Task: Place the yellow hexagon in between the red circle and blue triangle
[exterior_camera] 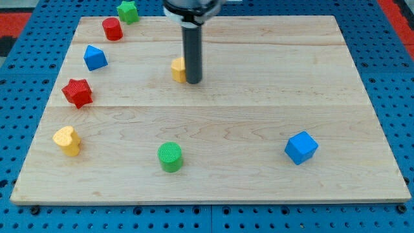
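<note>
— Yellow hexagon placed yet?
— No. It touches my tip on its left, gripped by nothing. Red circle and blue triangle wait well beyond, up-left; the whole push remains.

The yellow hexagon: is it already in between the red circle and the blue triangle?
Not yet. The yellow hexagon sits mid-board against my tip, right of the red circle and blue triangle.
</note>
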Controlling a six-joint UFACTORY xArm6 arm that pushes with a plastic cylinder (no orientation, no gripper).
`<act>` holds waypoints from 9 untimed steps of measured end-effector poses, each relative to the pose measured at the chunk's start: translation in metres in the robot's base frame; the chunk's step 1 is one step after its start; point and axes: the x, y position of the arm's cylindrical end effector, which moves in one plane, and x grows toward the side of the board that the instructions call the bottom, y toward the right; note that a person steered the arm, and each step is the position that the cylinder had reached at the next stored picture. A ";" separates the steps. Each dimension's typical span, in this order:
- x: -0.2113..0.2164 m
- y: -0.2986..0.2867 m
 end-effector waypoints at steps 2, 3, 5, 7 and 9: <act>-0.057 -0.070; -0.061 -0.032; -0.093 -0.113; -0.092 -0.133; -0.093 -0.023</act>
